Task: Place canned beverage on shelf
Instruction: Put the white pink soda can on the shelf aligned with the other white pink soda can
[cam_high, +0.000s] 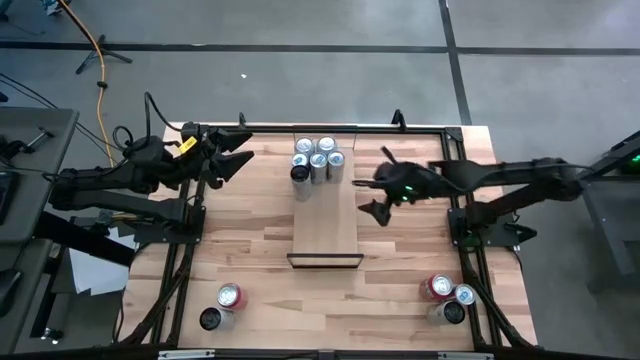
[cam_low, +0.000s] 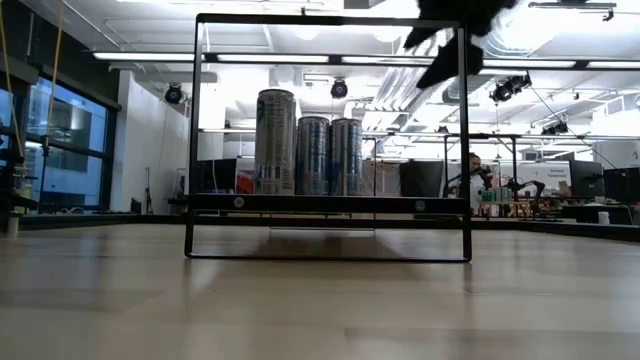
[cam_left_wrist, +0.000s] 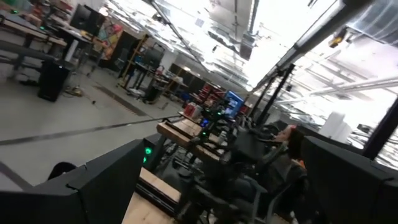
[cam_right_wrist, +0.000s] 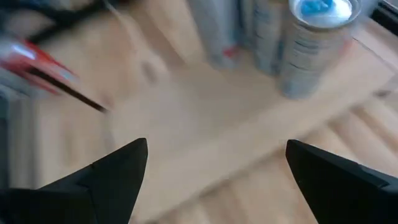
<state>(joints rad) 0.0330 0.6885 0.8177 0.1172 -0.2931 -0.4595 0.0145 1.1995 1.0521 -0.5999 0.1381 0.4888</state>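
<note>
Cans (cam_high: 315, 160) cluster at the shelf's (cam_high: 325, 225) far end; right pincer (cam_high: 372, 196) hovers beside it, spread, empty.

Left end effector (cam_left_wrist: 205, 186) dark fingers (cam_left_wrist: 99, 186) wide apart, tilted lab bg, ceiling lights (cam_left_wrist: 280, 31), green LED (cam_left_wrist: 148, 150)

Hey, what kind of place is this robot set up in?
Probably a robotics lab or workshop: open industrial ceiling with strip lights, other workbenches with equipment behind, and a person at a bench beyond the table.
</note>
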